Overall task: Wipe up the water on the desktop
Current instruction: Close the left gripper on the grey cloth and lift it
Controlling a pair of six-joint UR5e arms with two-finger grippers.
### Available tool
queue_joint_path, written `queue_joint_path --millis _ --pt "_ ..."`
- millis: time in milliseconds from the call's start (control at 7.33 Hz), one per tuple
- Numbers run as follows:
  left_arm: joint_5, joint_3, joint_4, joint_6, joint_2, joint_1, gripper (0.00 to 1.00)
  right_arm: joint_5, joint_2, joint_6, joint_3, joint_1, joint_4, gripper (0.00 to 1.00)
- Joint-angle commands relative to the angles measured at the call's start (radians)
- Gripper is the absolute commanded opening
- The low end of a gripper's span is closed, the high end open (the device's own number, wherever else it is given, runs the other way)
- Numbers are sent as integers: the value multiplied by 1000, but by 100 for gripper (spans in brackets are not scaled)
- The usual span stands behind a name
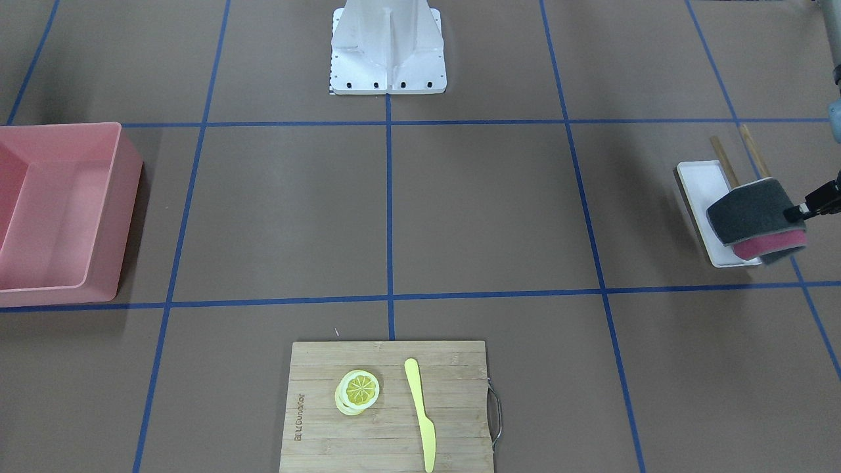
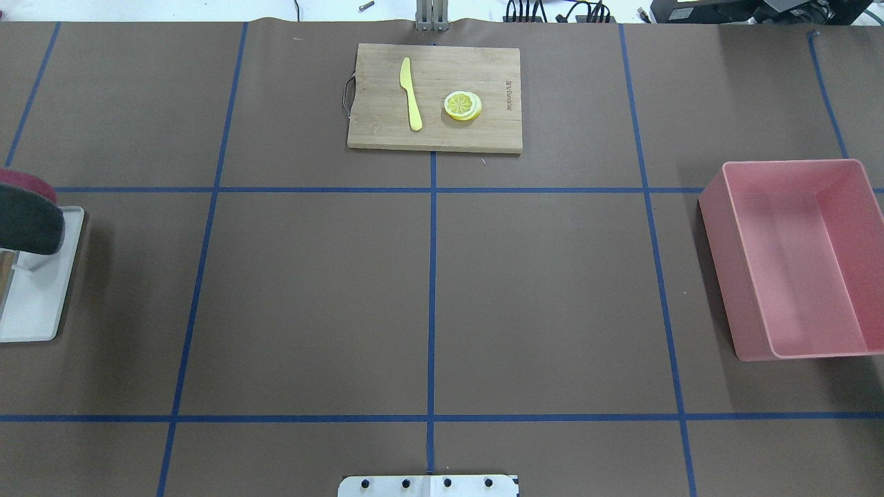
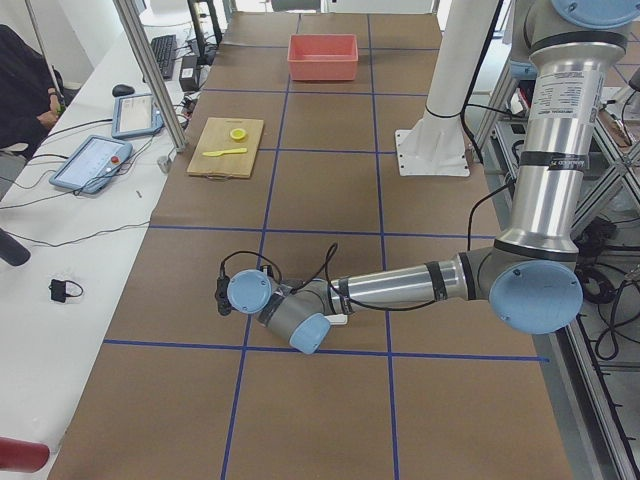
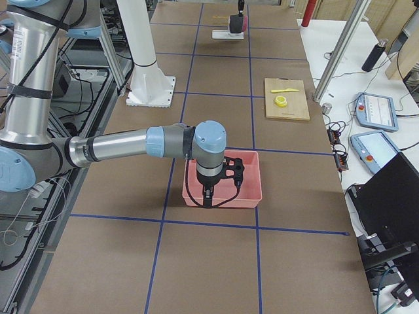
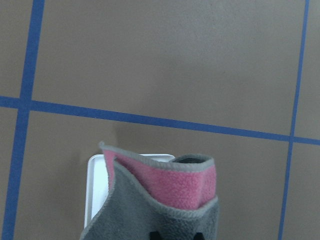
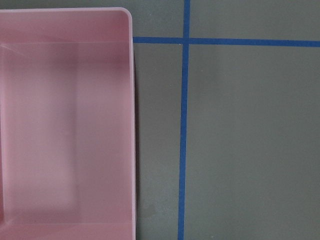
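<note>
The desktop (image 1: pixel 486 210) is a matte brown surface crossed by blue tape lines; I see no water on it in any view. My left gripper (image 1: pixel 796 213) is closing on a folded grey and pink cloth (image 1: pixel 755 220) just above a white tray (image 1: pixel 696 180) at the table's left end. The cloth (image 5: pixel 170 200) fills the bottom of the left wrist view, and it also shows at the left edge of the overhead view (image 2: pixel 27 217). My right gripper (image 4: pixel 208 193) hangs over the pink bin (image 4: pixel 222 180); I cannot tell whether it is open or shut.
A bamboo cutting board (image 2: pixel 435 96) with a yellow knife (image 2: pixel 410 93) and a lemon slice (image 2: pixel 462 105) lies at the far middle. The pink bin (image 2: pixel 794 255) stands on the right. Two wooden sticks (image 1: pixel 723 161) lie by the tray. The robot's base (image 1: pixel 387 46) is off the table.
</note>
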Motion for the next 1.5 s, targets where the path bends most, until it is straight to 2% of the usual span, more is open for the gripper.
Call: queue_joint_path --millis 0,682,1091,1364 --pt "1 -4 1 4 1 0 0 -1 3 0 0 0 1 100" --pt "-10 -58 1 -4 3 -14 0 4 3 0 1 0 -1 100" --pt "-111 -82 14 -10 0 -93 0 5 3 0 3 -2 1 100" --pt "-156 -189 108 -106 -29 -139 0 17 3 2 20 0 4 100"
